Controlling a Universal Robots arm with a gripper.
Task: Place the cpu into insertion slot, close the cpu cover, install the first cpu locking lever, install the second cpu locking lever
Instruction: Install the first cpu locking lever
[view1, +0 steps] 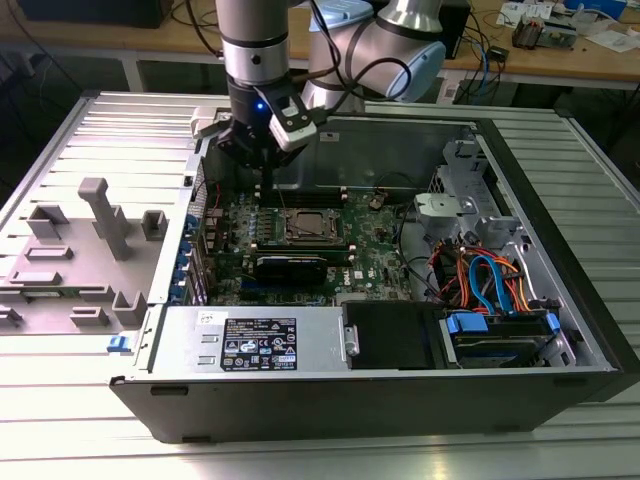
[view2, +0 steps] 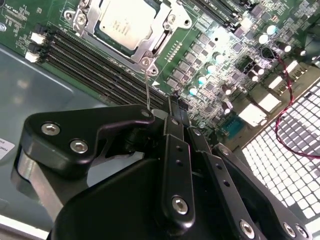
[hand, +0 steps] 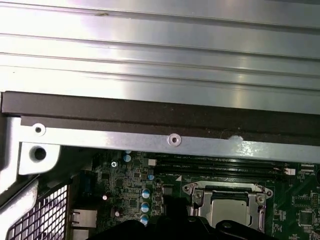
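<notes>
One gripper (view2: 181, 117), jaws closed together, hangs just beside the insertion slot (view2: 146, 62), where the cpu (view2: 125, 22) lies under the shut cpu cover (view2: 169, 22).

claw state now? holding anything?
Claw: closed. Whether it grips the thin lever beside it cannot be told.
</notes>
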